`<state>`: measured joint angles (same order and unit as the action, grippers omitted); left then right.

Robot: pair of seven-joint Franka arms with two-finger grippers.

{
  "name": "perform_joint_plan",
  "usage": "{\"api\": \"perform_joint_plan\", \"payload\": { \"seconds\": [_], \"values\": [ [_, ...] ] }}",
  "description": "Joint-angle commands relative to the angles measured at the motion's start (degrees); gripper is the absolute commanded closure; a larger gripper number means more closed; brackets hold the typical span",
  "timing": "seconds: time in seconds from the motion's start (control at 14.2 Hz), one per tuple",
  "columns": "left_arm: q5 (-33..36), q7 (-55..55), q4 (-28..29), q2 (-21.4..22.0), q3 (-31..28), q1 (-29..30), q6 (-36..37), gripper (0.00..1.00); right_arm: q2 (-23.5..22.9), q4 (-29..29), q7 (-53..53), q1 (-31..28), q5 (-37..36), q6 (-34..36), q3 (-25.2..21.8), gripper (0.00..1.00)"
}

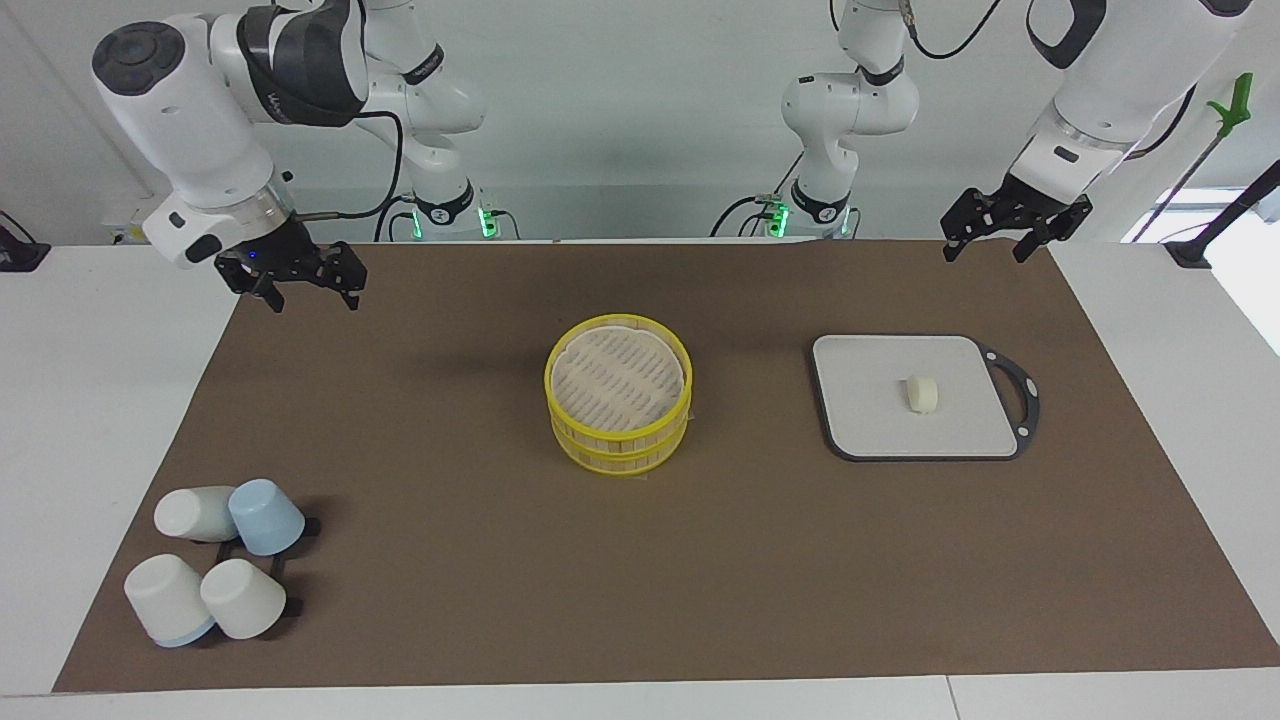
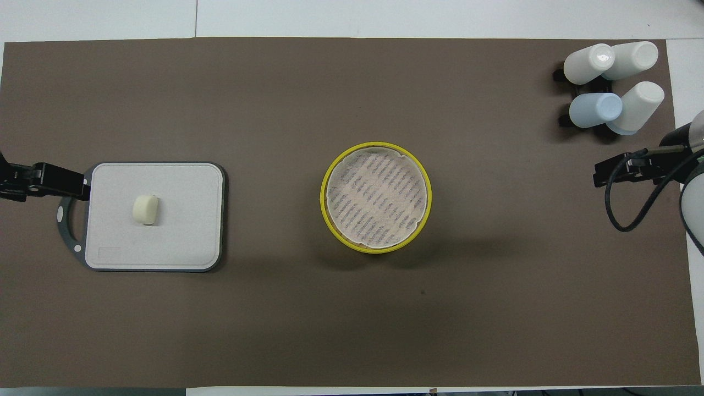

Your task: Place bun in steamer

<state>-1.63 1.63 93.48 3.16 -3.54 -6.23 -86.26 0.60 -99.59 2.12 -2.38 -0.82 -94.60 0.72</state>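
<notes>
Pale cream against grey, your bun [image 1: 923,393] lies on the dark-rimmed board [image 1: 860,420] toward the left arm's end of the brown mat [image 1: 640,560], well apart from the yellow-rimmed steamer [image 1: 619,395] at mid-table. Your left gripper [image 1: 1015,232] and right gripper [image 1: 300,280] hang spread and empty above the mat's two short ends.

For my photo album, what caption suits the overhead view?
Bun waiting on its grey board, yellow-rimmed steamer mid-table, cups in the corner.
</notes>
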Motion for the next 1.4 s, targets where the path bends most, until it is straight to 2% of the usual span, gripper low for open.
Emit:
{"api": "perform_joint_plan", "payload": {
  "seconds": [0.0,0.35,0.56,0.7,0.98,1.12,1.33],
  "values": [
    [1.19,-0.58,1.62,1.32,-0.41,-0.89,-1.28,0.0,0.37,-0.52,1.04,-0.35,0.91,0.56,0.24,0.0],
    [1.19,-0.58,2.84,1.58,-0.5,-0.72,-1.8,0.0,0.28,-0.52,1.13,-0.35,0.91,0.3,0.33,0.0],
    [1.19,0.03,8.89,4.03,-0.59,-0.01,-7.32,0.0,0.37,-0.61,0.87,-0.08,0.91,-1.01,0.5,0.0],
    [1.19,0.82,13.46,4.57,-0.94,0.08,-11.89,0.0,0.63,-2.09,-0.61,0.44,0.91,-4.87,1.29,0.0],
    [1.19,9.77,22.95,4.05,-1.03,2.88,-22.78,0.0,-0.15,-4.82,-14.21,11.4,0.91,-11.8,1.91,0.0],
    [1.19,12.77,26.91,1.86,-1.03,3.85,-29.19,0.0,-2.96,-4.39,-20.55,16.85,0.91,-17.87,1.91,0.0],
    [1.19,14.89,32.36,-0.08,-1.03,4.91,-37.46,0.0,-6.91,-1.86,-28.97,24.14,1.26,-20.01,2.0,0.0]
  ]
}}
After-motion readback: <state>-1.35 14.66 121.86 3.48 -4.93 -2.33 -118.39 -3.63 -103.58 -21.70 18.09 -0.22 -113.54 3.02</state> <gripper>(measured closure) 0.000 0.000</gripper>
